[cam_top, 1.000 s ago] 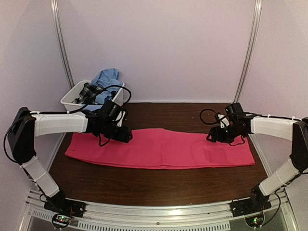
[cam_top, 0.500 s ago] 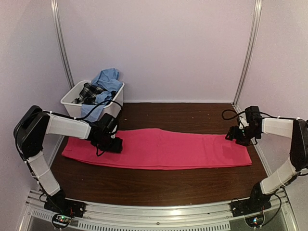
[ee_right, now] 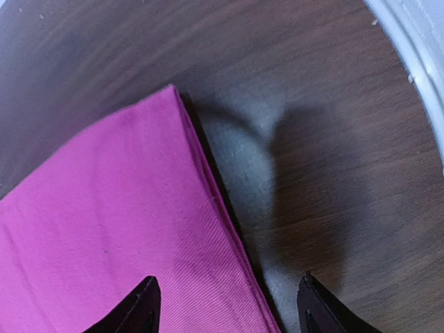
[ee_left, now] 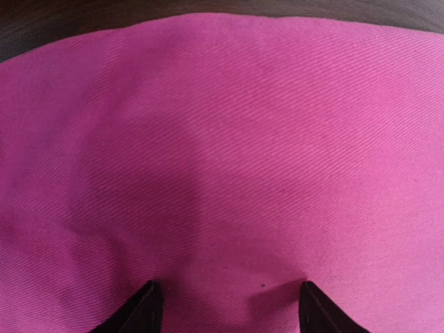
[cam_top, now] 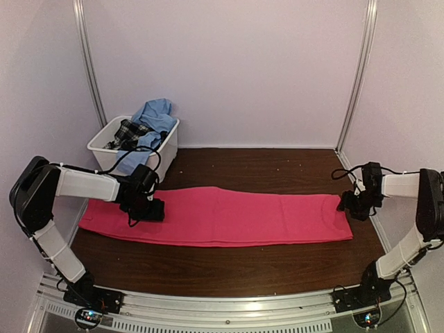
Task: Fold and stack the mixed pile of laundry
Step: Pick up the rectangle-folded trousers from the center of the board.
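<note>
Cloth (cam_top: 236, 216), pink-red, spread flat on table (cam_top: 229, 267). L gripper (cam_top: 156, 210) fingers wide, low over its left part; R gripper (cam_top: 349, 207) fingers wide at right edge.

Dark wood-grain tabletop (cam_top: 229, 267). Plain pale walls (cam_top: 229, 69) on three sides. Slim metal uprights (cam_top: 89, 62) at the rear corners. Aluminium rail (cam_top: 222, 305) along the near edge.

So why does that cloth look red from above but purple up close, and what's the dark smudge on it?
Top external view: the cloth reads pink-red under even light. Left wrist view: it turns magenta, probably that camera's colour balance, and the smudge looks like the shadow of the left gripper. Right wrist view: a similar soft shadow falls on the table.
</note>
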{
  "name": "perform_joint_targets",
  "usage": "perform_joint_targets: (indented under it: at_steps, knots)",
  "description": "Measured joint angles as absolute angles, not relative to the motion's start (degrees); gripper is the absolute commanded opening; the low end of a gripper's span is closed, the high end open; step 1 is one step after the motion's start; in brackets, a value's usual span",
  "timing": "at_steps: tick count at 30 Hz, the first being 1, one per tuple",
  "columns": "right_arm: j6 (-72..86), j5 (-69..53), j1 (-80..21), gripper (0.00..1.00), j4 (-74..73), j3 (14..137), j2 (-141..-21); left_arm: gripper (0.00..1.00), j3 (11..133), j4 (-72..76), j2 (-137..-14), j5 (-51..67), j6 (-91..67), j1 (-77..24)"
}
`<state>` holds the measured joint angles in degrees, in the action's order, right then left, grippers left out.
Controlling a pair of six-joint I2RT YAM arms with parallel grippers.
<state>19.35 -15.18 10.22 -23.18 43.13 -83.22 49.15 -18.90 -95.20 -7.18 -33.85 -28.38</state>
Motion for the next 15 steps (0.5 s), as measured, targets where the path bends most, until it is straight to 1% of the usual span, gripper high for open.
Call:
perform_joint_targets:
  at_steps: [2,5,9,11,12,13,14,15]
  knots:
    - [18.9,-15.9,10.3,0.65,-23.1,43.2,-86.5,0.7,49.4,-19.6,-95.2,-7.1,-33.8,-28.4]
    - [18.2,-17.8,10.3,0.55,-21.6,43.7,-87.8,0.71,49.6,-20.2,-95.2,-7.1,-33.8,-28.4]
    - [17.4,-20.1,9.5,0.37,-20.4,43.8,-89.3,0.71,50.0,-21.3,-95.2,-7.1,-33.8,-28.4]
    - [17.3,-20.8,7.8,0.26,-19.6,44.1,-90.3,0.71,50.2,-21.6,-95.2,-7.1,-33.8,-28.4]
    - [17.1,-21.2,6.8,0.18,-19.1,44.5,-90.9,0.71,50.2,-21.7,-95.2,-7.1,-33.8,-28.4]
    - [16.7,-21.6,6.0,0.07,-18.7,44.7,-91.4,0.71,50.3,-21.9,-95.2,-7.2,-33.8,-28.4]
    - [16.8,-22.2,5.1,0.0,-18.2,44.8,-91.9,0.72,50.4,-22.1,-95.2,-7.2,-33.8,-28.4]
    - [16.7,-22.8,4.5,0.0,-17.9,44.8,-92.1,0.72,50.4,-22.3,-95.2,-7.2,-33.8,-28.4]
